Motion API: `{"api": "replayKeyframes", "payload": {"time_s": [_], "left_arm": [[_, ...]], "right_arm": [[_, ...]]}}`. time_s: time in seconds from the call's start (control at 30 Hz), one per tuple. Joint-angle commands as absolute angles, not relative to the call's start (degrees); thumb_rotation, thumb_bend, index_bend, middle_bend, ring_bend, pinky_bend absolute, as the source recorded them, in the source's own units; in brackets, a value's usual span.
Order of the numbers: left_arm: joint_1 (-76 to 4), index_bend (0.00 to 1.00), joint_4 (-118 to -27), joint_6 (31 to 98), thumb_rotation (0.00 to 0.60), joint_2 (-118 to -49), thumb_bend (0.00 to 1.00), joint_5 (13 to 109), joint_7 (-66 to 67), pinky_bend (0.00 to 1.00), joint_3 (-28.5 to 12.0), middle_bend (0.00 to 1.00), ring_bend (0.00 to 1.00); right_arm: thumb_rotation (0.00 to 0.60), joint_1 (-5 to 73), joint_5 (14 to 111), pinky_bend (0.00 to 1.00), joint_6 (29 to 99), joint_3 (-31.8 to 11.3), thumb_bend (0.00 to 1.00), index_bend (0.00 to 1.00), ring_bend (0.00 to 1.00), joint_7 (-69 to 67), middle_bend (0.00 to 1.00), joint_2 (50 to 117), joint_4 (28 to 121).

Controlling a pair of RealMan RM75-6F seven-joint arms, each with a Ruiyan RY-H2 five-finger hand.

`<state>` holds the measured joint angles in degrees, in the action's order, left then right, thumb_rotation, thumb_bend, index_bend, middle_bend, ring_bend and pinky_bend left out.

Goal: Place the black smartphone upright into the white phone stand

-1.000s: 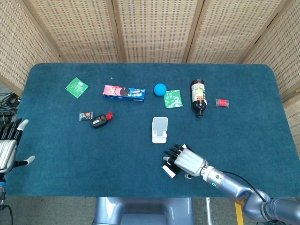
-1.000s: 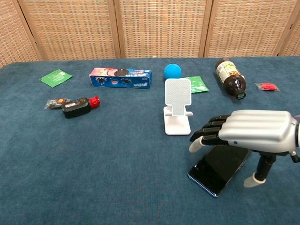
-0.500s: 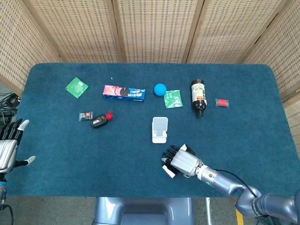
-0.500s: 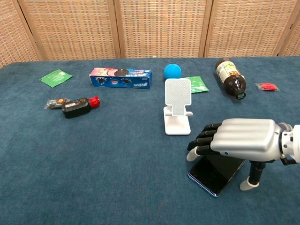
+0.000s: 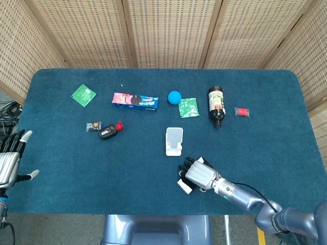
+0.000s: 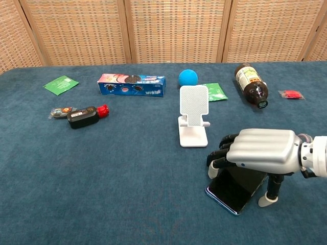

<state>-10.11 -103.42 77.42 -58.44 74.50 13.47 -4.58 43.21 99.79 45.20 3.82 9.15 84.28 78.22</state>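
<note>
Blue table (image 5: 76,168), stand (image 5: 173,141) unobstructed

Two green packets (image 5: 84,94) (image 5: 188,107), two bottles (image 5: 216,105)

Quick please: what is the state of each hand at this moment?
Left hand: open, fingers apart, holds nothing, at the table's left edge.
Right hand: arched over the black smartphone, fingers and thumb on either side; a firm grip cannot be told.

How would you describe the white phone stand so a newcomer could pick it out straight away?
Look at the blue table and find its middle, just in front of the blue ball and green packet. There the white phone stand stands upright, with the right hand nearer the camera. It is the only white, upright thing there; the rest lie flat.
</note>
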Motion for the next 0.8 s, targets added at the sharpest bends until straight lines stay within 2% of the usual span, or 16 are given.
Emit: {"api": "replayKeyframes", "payload": {"time_s": [0.03, 0.1, 0.2, 0.4, 0.57, 0.8], "left_arm": [[-10.1, 0.00, -103.5, 77.5, 0.600, -58.4, 0.00, 74.5, 13.4, 0.00, -4.6, 0.00, 0.00], [-10.1, 0.00, -103.5, 77.4, 0.600, -58.4, 0.00, 74.4, 13.3, 0.00, -4.6, 0.00, 0.00], [-10.2, 0.00, -103.4, 77.2, 0.600, -58.4, 0.00, 74.4, 13.1, 0.00, -4.5, 0.00, 0.00], [-10.3, 0.00, -103.4, 77.3, 0.600, -58.2, 0.00, 74.4, 12.8, 0.00, -4.6, 0.00, 0.00], [-10.4, 0.00, -103.5, 77.3, 0.600, -58.1, 0.00, 74.3, 12.7, 0.00, -4.6, 0.00, 0.00], [-10.6, 0.00, -103.2, 76.8, 0.600, -58.2, 0.00, 73.7, 12.6, 0.00, -4.8, 0.00, 0.00]], "right_arm": [[0.600, 43.4, 100.8, 0.44, 47.2, 4.5, 0.22, 0.58, 0.51, 7.3, 0.55, 83.8, 78.4], [0.600, 43.1, 102.0, 0.51, 49.3, 5.0, 0.29, 0.64, 0.57, 6.8, 0.61, 83.3, 78.7], [0.600, 42.7, 104.5, 0.54, 53.4, 5.3, 0.35, 0.65, 0.59, 8.0, 0.62, 81.9, 79.5], [0.600, 42.9, 108.6, 0.54, 59.0, 4.1, 0.36, 0.65, 0.59, 15.7, 0.63, 77.3, 83.5], [0.600, 44.8, 109.6, 0.54, 59.0, 0.6, 0.36, 0.63, 0.59, 23.9, 0.62, 73.7, 86.1], [0.600, 48.9, 111.2, 0.54, 55.4, -5.0, 0.36, 0.62, 0.59, 39.1, 0.62, 71.0, 87.8]]}}
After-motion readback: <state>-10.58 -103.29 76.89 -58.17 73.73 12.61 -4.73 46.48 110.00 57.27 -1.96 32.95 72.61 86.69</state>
